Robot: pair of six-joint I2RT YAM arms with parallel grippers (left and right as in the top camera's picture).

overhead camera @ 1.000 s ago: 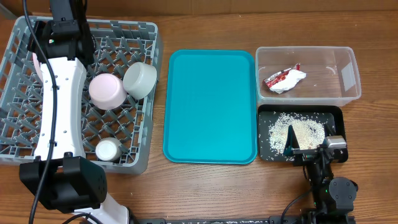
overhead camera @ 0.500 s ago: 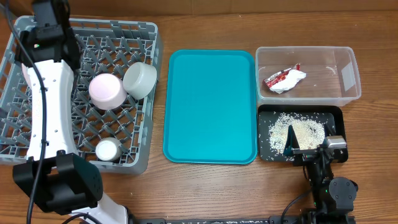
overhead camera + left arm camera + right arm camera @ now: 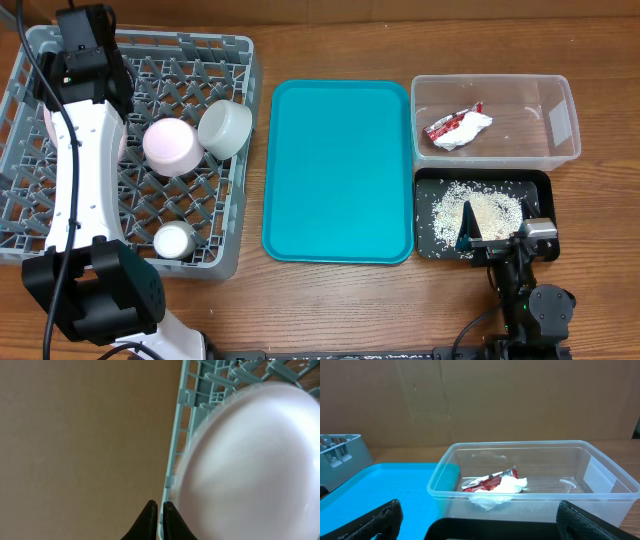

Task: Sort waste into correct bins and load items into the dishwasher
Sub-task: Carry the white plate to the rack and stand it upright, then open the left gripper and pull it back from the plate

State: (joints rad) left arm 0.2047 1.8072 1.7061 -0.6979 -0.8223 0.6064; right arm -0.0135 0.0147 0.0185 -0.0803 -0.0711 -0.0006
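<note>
The grey dish rack (image 3: pixel 215 215) holds a pinkish bowl (image 3: pixel 172 145), a grey-green bowl (image 3: pixel 225 127), a white cup (image 3: pixel 175 240) and the plate (image 3: pixel 48 125), which stands on edge by the left wall, mostly hidden under my left arm. My left gripper (image 3: pixel 88 40) is shut on the plate's rim at the rack's far left corner; its wrist view shows the fingers (image 3: pixel 159 510) beside the rack wall (image 3: pixel 176 445) and the plate (image 3: pixel 250 460). The wrapper with tissue (image 3: pixel 457 128) (image 3: pixel 495 485) lies in the clear tub (image 3: pixel 560 120). The rice (image 3: pixel 478 212) lies in the black tray (image 3: pixel 545 185). My right gripper (image 3: pixel 495 240) (image 3: pixel 480 520) is open and empty at the black tray's front.
The flat teal serving tray (image 3: pixel 340 170) lies between the rack and the bins, with nothing on it. A brown cardboard wall (image 3: pixel 520 400) stands behind the table. Bare wood table runs along the front edge.
My left arm has moved a little left at the rack's far left corner, then back slightly. The right arm has not moved.
</note>
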